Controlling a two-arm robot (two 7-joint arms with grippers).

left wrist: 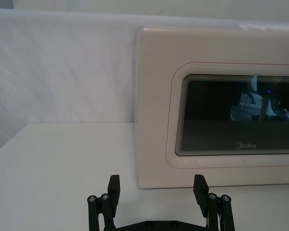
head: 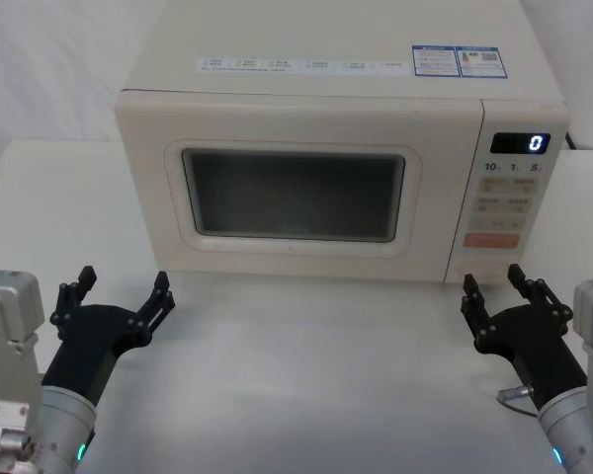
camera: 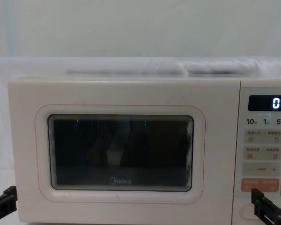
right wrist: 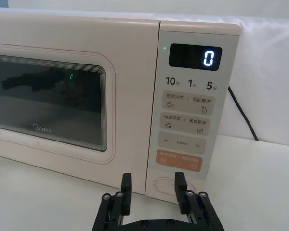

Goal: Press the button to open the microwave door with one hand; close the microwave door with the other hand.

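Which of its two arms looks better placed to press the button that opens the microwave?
The right. Its open black pincer sits directly before the wide cream oval button under the control panel. The left black pincer, also open, waits before the closed cream-white door, far from the panel.

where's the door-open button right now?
The button sits at the bottom of the microwave's control panel, on the robot's right, just under the orange key. The open right gripper hovers directly before it.
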